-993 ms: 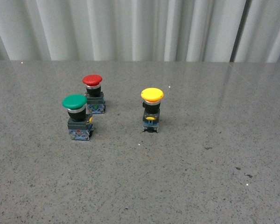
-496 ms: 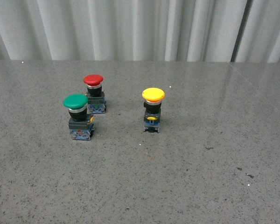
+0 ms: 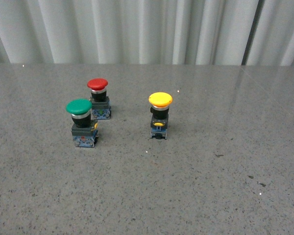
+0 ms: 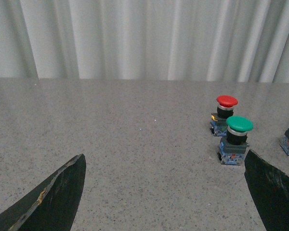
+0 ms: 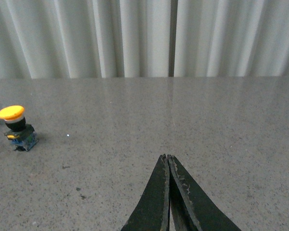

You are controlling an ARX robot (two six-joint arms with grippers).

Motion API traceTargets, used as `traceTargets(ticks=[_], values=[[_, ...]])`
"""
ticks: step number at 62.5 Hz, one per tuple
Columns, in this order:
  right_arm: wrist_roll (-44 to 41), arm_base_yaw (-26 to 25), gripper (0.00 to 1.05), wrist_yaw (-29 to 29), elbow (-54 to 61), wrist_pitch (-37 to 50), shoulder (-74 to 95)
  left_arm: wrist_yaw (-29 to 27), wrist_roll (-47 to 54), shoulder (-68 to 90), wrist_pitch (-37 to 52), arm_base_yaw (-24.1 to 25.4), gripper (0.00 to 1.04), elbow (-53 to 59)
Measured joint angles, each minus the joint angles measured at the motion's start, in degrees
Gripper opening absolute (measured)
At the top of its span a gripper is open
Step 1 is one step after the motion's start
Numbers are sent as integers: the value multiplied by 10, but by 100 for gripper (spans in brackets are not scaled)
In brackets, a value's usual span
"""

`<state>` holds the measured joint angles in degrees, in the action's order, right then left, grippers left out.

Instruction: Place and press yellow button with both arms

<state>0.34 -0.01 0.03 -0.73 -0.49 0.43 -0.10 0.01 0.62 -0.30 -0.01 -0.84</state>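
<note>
Bench point(image 3: 196, 196) centre holds the yellow button point(image 3: 159, 116) upright; my left fingers point(image 4: 62, 192) gape wide; my right fingers point(image 5: 167, 192) are pressed together, empty.

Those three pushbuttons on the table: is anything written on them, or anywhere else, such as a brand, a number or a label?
No text can be read in any view.
Yellow button: plain cap; the base is too small and blurred to show any marking.
Green pushbutton: plain cap; base detail is unreadable.
Red pushbutton: plain cap; base detail is unreadable.
Table, curtain and both grippers, left and right: no writing visible.
</note>
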Motion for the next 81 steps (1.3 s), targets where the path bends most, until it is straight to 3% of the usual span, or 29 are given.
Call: traceTargets(ticks=[21,38,56,81], values=[[0,0,2,0,0,2,-2,1,0,0,1,0,98,0],[0,0,55,0,0,2,-2,1,0,0,1,0,98,0],[0,0,100,0,0,2,-2,1,0,0,1,0,98,0],[0,0,98,0,0,2,-2,1,0,0,1,0,98,0]])
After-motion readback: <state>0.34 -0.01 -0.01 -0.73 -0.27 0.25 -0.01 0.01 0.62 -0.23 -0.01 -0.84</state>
